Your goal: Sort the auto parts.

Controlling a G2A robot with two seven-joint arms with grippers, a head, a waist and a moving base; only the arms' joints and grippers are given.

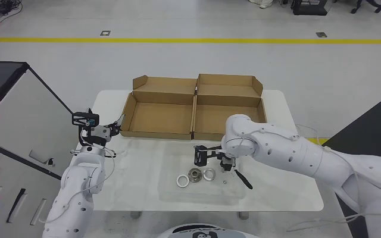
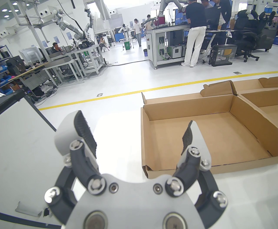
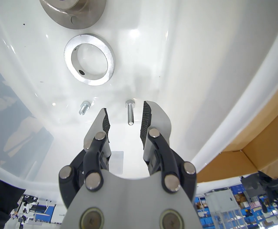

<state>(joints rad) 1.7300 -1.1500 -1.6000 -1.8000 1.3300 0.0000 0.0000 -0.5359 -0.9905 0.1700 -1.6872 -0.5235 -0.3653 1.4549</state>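
Right pincer (image 3: 126,107) astride bolt (image 3: 130,116), ring (image 3: 110,62) beyond

I've got a white table (image 1: 280,196) w/ left cardboard box (image 1: 159,117) & right cardboard box (image 1: 229,119) touching at far side, clear tray (image 1: 164,178) near-centre.

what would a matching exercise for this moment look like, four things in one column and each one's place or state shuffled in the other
Column 1
1. long bolt
2. short bolt
3. silver ring
4. left gripper

Column 2
A. open and empty, beside the cardboard box
B. in line with the gap between the right gripper fingers, which are open
C. lying flat in the white tray, next to a flanged metal part
D. lying in the tray, off to one side of the right gripper

Pairs: 1-B, 2-D, 3-C, 4-A
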